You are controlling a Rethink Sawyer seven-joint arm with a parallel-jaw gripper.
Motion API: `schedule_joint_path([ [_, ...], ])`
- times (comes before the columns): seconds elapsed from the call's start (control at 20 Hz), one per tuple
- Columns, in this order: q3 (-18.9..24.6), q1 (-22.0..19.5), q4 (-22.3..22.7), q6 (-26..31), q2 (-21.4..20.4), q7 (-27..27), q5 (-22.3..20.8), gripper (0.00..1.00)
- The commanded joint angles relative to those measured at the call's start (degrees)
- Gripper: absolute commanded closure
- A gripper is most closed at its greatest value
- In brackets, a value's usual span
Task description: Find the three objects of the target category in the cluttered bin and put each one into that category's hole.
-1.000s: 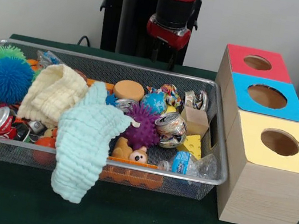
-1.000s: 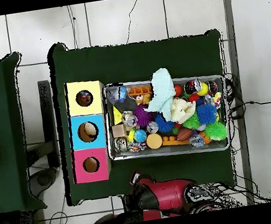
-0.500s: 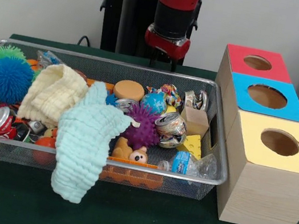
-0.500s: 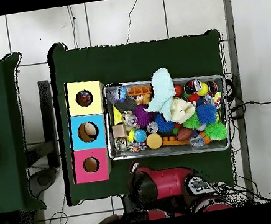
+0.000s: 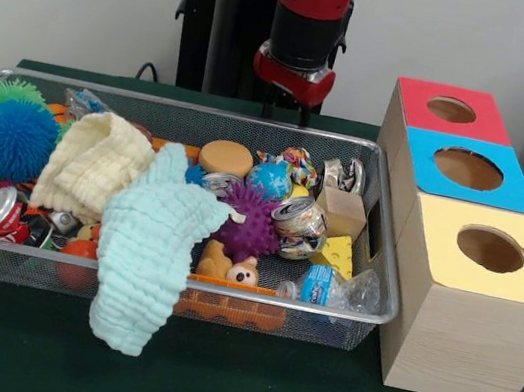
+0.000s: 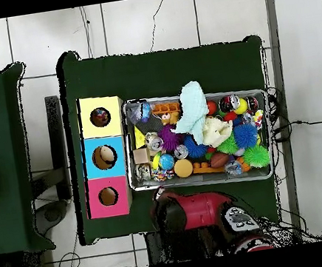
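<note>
Tabletop [image 5: 2,343]: green cloth, nearest the camera; only the hanging end of the mint cloth [image 5: 145,257] reaches down toward it, over the bin's near rim.
Bin [image 5: 362,317]: wire mesh, packed full. Near side holds a red can [image 5: 1,211], an orange ball [image 5: 81,254], a small plastic bottle [image 5: 317,284] and a yellow wedge [image 5: 337,254].
Bin, middle: purple spiky ball [image 5: 249,222], crushed silver can [image 5: 297,225], cream cloth [image 5: 95,163], blue spiky ball [image 5: 14,138].
Bin, far side: tan round block [image 5: 226,157], wooden cube [image 5: 342,211], green spiky ball [image 5: 8,93].
Boxes: just beside the bin, in a row from near to far, yellow box [image 5: 520,285], blue box [image 5: 516,196], red box [image 5: 486,123], each with a round hole on top.
Task's things: the target category is not given, so I cannot say which three count; everything in the bin lies untouched.
End effector [image 5: 287,111]: behind the bin's far rim, above the tabletop, carrying nothing; its tips are apart.
Step in hand: by my reading, the approach before the first search; nothing is lifted yet.
Next move: likely come forward over the bin and descend on a chosen item, or shift a cloth that hides others.
Change: the arm has swung slightly since a second ago; in the overhead view its red body [image 6: 194,211] sits closer to the bin's edge. The bin's contents are unchanged.
</note>
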Motion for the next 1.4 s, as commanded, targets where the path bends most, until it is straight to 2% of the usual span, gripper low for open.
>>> schedule_joint_path([
  [0.05,5.6,-1.1,-6.0,6.3,-3.4,2.9,4.1,0.00],
  [0.5,6.1,-0.9,-5.4,7.4,-4.4,4.0,4.6,0.00],
  [0.85,7.5,-1.7,-2.4,13.4,-10.6,4.3,7.3,0.00],
  [1.4,7.3,-1.7,-0.1,11.5,-12.0,4.8,9.3,0.00],
])
